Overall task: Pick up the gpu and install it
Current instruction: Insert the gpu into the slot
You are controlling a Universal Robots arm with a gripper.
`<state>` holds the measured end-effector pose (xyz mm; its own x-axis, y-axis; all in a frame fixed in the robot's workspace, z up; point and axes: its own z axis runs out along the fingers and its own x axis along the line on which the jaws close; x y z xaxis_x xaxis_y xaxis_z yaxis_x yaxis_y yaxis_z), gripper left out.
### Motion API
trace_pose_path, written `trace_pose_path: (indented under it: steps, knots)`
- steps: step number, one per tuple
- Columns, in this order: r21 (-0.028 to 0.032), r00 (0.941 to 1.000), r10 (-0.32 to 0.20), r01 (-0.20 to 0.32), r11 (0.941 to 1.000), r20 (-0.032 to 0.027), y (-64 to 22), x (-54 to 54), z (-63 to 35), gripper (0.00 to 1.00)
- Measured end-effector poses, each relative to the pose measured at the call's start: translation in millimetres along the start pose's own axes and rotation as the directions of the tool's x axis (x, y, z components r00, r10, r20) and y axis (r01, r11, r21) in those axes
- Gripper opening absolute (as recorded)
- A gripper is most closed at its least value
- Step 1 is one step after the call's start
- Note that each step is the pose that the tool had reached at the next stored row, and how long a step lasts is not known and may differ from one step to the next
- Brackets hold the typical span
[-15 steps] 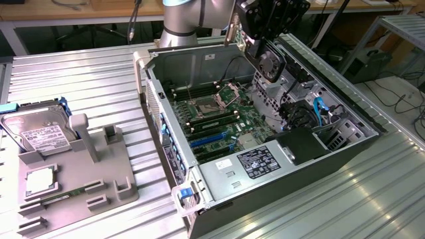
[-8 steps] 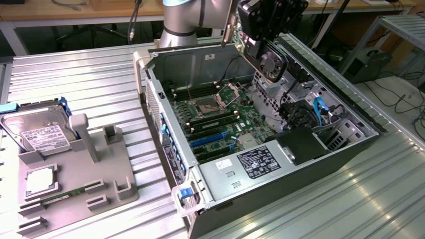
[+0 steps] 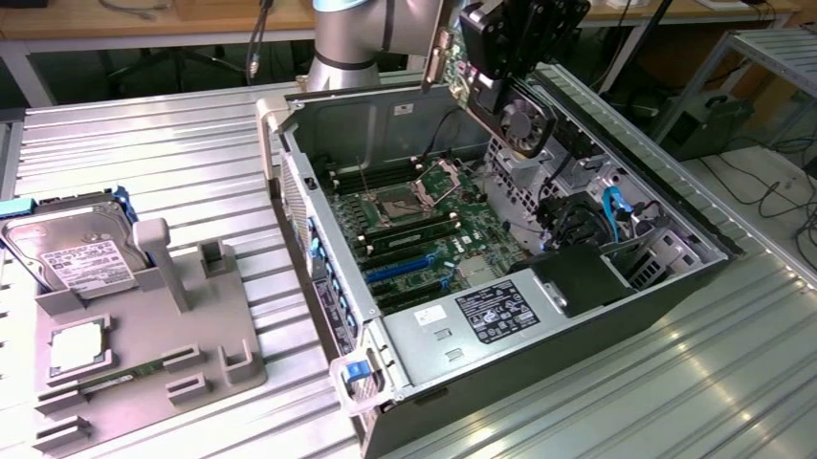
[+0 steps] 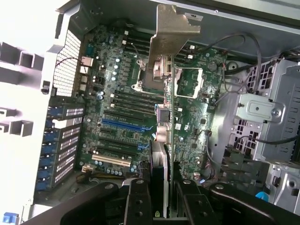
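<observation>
Green board sits edge-on between my fingers: my pincer (image 4: pixel 161 194) is clamped on the gpu (image 4: pixel 171 35), which hangs from it over the open computer case (image 3: pixel 320 239). Its silver bracket points toward the motherboard (image 4: pixel 122 93). From the exterior view, the card's black fan sits just below my pincer, well above the slots.

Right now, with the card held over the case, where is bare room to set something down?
Free: the ribbed metal table beyond the grey fixture tray, and the strip along the open black computer case toward the exterior view's right. Crowded: the green motherboard and cabling inside the case, where the fingers hold the green fan-cooled graphics card overhead.
</observation>
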<state>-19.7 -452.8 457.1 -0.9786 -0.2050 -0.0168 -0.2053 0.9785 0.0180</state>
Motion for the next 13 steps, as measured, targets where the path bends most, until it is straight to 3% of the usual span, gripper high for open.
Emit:
trace_pose_path:
  steps: [13]
  knots:
    - [-0.0020, 0.9941, -0.108, 0.108, 0.9941, -0.0018, -2.8, 1.0, -0.1, 0.27]
